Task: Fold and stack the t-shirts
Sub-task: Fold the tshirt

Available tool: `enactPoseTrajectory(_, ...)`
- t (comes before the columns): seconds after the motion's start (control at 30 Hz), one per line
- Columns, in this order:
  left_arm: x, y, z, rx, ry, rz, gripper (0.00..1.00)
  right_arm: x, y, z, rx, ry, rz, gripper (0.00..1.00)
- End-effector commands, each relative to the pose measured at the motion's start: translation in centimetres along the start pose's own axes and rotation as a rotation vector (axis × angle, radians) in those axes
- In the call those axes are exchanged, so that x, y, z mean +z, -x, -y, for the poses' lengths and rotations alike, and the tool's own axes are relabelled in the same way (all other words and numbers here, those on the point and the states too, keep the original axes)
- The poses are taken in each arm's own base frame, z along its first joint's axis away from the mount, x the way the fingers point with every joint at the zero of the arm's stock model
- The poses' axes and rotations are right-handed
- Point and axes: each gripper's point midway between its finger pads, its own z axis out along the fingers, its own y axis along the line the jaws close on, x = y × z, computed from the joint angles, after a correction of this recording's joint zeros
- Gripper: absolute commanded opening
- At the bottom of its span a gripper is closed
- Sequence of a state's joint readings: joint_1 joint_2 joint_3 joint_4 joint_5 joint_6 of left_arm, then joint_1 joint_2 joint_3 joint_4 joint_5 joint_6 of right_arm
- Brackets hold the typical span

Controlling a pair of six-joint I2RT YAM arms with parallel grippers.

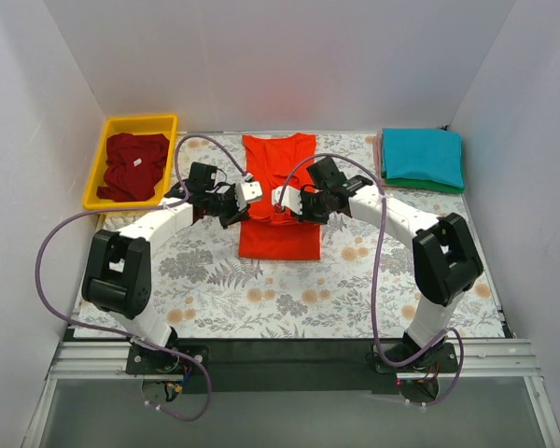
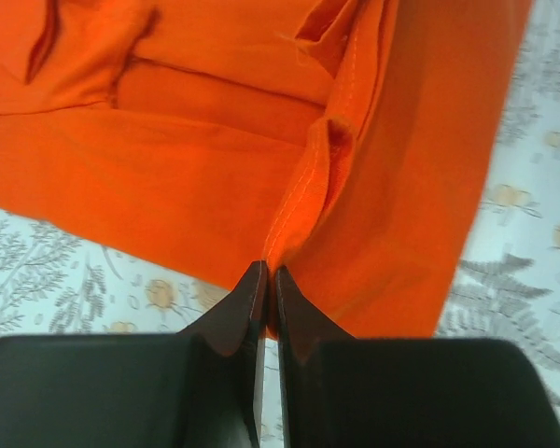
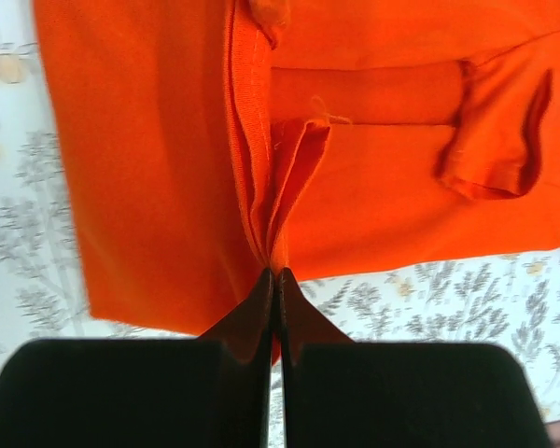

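At far left the yellow bin (image 1: pixel 95 173) holds the maroon t-shirt (image 1: pixel 135 168), crumpled, not folded. Next, the left gripper (image 2: pixel 266 280) has its jaws pressed together on a thin hemmed ridge of the orange-red t-shirt (image 1: pixel 280 154), at the shirt's left edge, approx. at mid-length. This shirt lies in the middle of the floral-covered counter (image 1: pixel 261 299) as a long narrow strip w/ the sides turned in, running from the far edge toward the near side. The right gripper (image 3: pixel 275 280) pinches the same shirt at its right edge, opposite the left one, jaws also closed on a fold of cloth w/ a seam. At far right the teal t-shirt (image 1: pixel 422 154) sits folded on top of the green t-shirt (image 1: pixel 434 186), only a sliver of green showing. Handling, in my judgement: the orange-red shirt is light, soft and fully limp, so it will sag between the two grips and hang below them. The cloth is thin and a pinch can slip off. The stitched hem is thicker and gives a better hold, i.e. take both sides at the same level so the fold line comes straight. It may also drag on the counter, so lift before moving.
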State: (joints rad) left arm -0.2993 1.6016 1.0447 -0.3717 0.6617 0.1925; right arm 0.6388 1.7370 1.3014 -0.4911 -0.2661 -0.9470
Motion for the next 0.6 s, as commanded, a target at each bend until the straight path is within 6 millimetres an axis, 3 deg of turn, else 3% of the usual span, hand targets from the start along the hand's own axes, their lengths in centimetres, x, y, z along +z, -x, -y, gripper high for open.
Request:
enactPoseTrajectory(0.0, -0.1, 2.7, -4.5, 0.096, 0.084, 0.067, 0.0, 0.0, 1.1, 3.2, -0.066, -0.028, 0.032, 0.01)
enactPoseTrajectory(0.17, 1.7, 1.9, -7.7, 0.097, 0.107, 0.06, 0.0, 0.6, 1.1, 6.9, -0.08, -0.068, 0.04, 0.01)
enactPoseTrajectory(0.23, 1.8, 2.4, -9.2, 0.109, 0.134, 0.074, 0.0, 1.2, 0.7, 8.3, -0.08, -0.078, 0.035, 0.01)
enactPoseTrajectory(0.5, 4.6, 0.5, -12.9, 0.107, 0.204, 0.053, 0.01, 4.0, -0.9, 12.1, -0.062, -0.107, 0.008, 0.04)
enactPoseTrajectory(0.53, 4.7, 0.8, -13.6, 0.107, 0.23, 0.067, 0.06, 4.1, -1.1, 12.3, -0.051, -0.111, -0.002, 0.12)
enactPoseTrajectory(0.57, 4.5, 1.0, -14.2, 0.106, 0.255, 0.066, 0.26, 4.1, -1.4, 12.6, -0.044, -0.125, -0.018, 0.26)
